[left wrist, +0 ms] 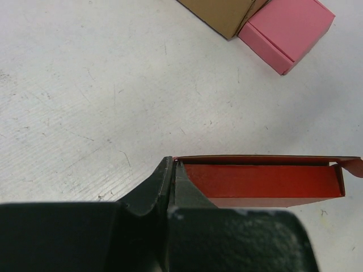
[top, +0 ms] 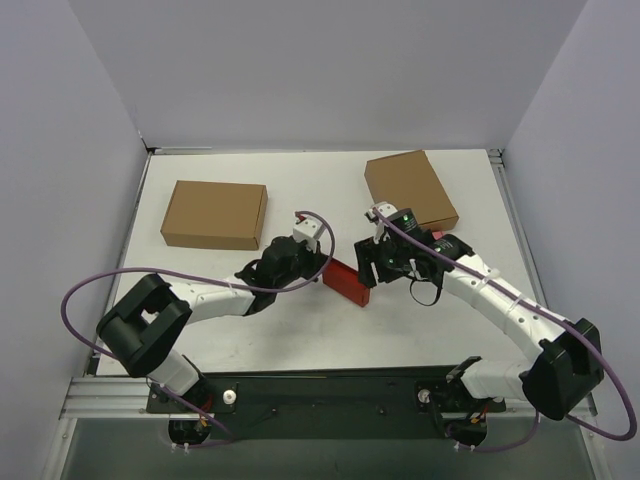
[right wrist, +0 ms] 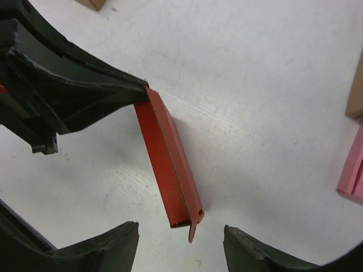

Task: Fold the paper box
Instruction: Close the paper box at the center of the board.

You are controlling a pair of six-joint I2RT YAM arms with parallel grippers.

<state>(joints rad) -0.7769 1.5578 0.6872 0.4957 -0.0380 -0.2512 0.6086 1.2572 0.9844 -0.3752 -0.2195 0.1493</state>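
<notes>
Folding seems to be far along: the paper box [top: 347, 283] lies on the table [top: 250, 330] between the two arms, and it already has the shape of a long, shallow red box. The left gripper [left wrist: 172, 170] is clenched on the thin wall at one end of it. The right gripper [right wrist: 181, 249] is released, with its fingers [right wrist: 96, 249] apart on both sides of the other end and not touching it. There a small flap [right wrist: 194, 225] sticks out loose. I judge that the next move calls for the right fingers to press this flap in while the left ones keep the box from sliding.

Inside the red box, the part that shows holds nothing. Two brown boxes [top: 214, 214] [top: 410, 190] and a pink box [left wrist: 286, 31] are closed, so I cannot tell their contents.
</notes>
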